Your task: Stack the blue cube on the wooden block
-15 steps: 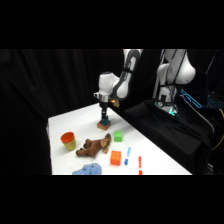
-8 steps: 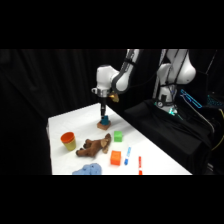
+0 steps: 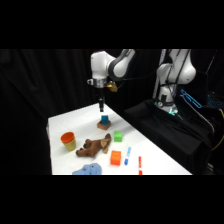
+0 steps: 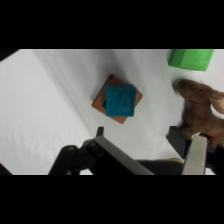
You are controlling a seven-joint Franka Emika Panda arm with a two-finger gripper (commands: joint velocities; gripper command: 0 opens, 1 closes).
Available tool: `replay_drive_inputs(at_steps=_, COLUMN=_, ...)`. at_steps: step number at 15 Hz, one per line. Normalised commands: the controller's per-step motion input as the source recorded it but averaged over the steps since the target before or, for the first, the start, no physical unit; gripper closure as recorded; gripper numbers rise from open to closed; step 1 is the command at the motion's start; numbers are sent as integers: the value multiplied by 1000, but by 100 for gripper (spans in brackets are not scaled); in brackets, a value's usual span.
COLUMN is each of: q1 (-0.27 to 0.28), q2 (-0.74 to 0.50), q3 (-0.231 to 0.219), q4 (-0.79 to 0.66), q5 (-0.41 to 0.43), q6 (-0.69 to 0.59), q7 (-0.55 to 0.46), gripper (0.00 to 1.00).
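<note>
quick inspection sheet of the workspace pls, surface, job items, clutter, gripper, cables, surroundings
surface: white table, partly occupied
job's things: blue cube sits on the wooden block, turned a little against it
clutter: green cube, orange cube, brown plush toy, orange cup, blue item at the front edge, blue pen, red pen
grippers: gripper above the stack, open, empty
cables: cable over the dark stand at right
surroundings: black backdrop; base of the white arm at right

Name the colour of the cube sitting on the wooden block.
Teal-blue cube; clearest in the wrist view, atop the tan-brown wooden block.
</note>
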Motion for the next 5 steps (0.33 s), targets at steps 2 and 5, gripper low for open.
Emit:
replay_drive_inputs(at_steps=2, q1=37, q2=-149, q3=-5, q4=259, q5=-31, q6=-473, q7=69, gripper=0)
replay_drive_inputs(at_steps=5, q1=22, q2=-114, q3=-2, q4=232, q5=57, q6=-389, q7=34, gripper=0)
